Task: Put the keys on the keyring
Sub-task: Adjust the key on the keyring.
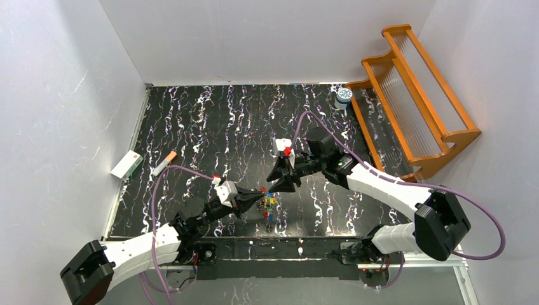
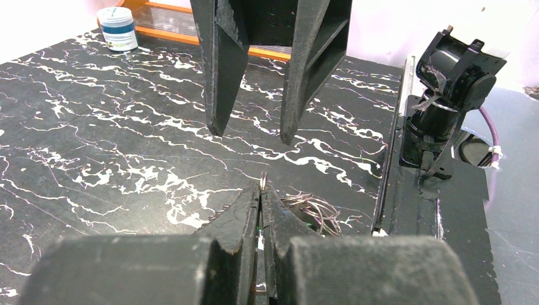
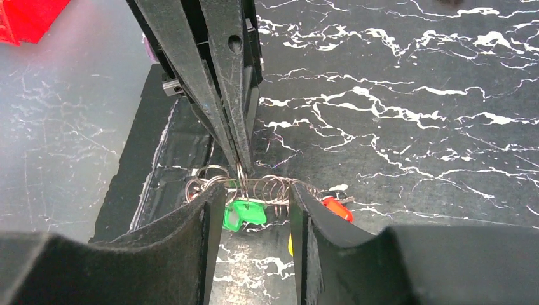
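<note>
Left gripper (image 3: 238, 159): pressed together, pinching keyring (image 2: 263, 182)
Right gripper (image 3: 257, 194): fingers apart, nothing between them
Jar (image 2: 118, 28) label: too small to read

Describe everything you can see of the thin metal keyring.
The thin silvery wire keyring shows several overlapping loops near the front edge of the black marbled table. The shut left claw pinches one strand; the open right claw faces the loops. A green-headed key and a red-headed key are strung on it.
</note>
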